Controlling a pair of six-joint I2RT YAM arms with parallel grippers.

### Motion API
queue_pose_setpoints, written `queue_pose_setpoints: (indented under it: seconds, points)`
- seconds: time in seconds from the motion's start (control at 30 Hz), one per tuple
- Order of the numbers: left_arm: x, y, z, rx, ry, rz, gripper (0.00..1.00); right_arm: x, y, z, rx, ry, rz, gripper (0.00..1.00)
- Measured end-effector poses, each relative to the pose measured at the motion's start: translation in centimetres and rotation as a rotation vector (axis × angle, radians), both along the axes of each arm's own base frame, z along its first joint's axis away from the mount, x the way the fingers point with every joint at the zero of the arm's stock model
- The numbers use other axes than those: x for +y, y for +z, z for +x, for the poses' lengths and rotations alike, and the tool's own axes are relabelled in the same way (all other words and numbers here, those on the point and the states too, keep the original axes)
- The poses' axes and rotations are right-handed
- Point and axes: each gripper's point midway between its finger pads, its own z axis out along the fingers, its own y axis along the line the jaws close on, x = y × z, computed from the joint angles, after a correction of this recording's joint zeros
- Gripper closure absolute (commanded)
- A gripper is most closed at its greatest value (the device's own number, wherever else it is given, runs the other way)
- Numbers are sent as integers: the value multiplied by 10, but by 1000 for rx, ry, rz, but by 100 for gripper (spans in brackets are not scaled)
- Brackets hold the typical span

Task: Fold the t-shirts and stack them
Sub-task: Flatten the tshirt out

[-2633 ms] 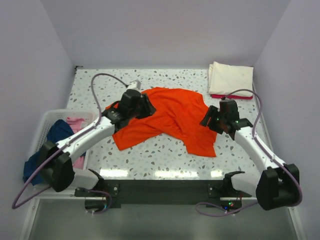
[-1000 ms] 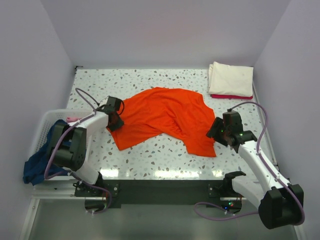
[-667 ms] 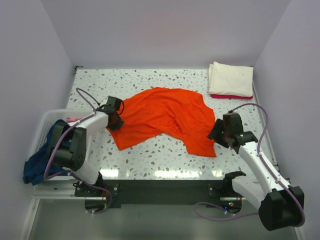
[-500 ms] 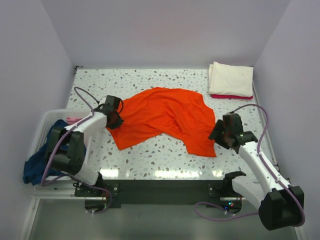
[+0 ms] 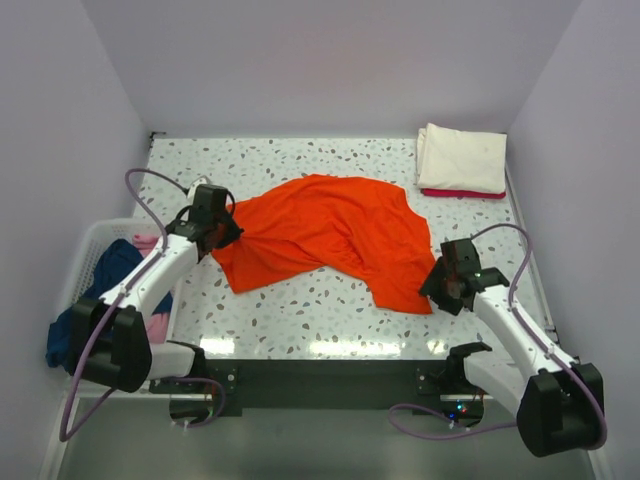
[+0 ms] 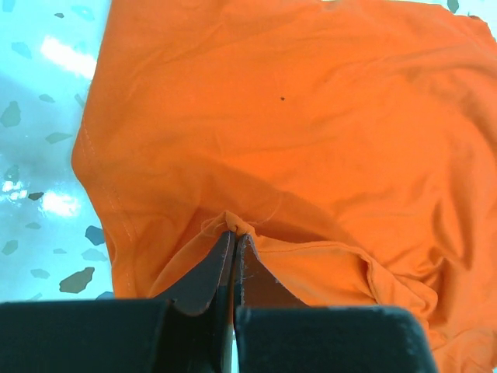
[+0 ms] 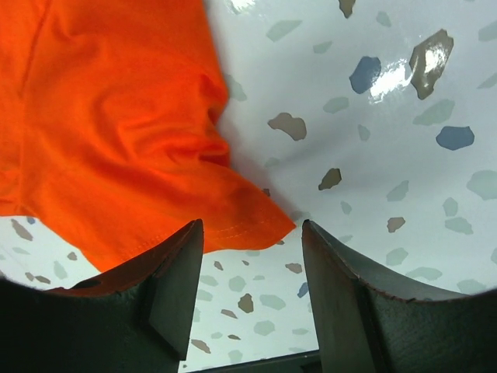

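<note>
Nearest me, the right end effector (image 7: 252, 233) gapes wide, straddling the orange t-shirt's (image 5: 330, 235) near-right corner and gripping nothing. The left end effector (image 6: 233, 239) is pinched tight on its left edge. The shirt lies crumpled mid-worktop (image 5: 300, 312). A folded cream t-shirt (image 5: 460, 158) sits at the far right.

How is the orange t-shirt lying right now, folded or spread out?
Spread out, not folded: the orange t-shirt lies rumpled and wide across the table, with the left gripper pinching its edge.
</note>
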Motion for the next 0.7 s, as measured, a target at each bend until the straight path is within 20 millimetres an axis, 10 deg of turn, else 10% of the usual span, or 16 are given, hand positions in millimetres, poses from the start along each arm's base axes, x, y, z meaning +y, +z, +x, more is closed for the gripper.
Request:
queue_pose_setpoints:
  seconds: [0.27,0.47,0.7]
  points:
    - [-6,-1,-11,3,-50,-27,100,3,-26,3,71,-14,6,48]
    - [-8,-2,-23,-1,-79,-37,100,14,-31,17,45,-4,54,98]
    - [-19,-9,-48,2,-158,-97,100,15,-17,23,28,3,56,100]
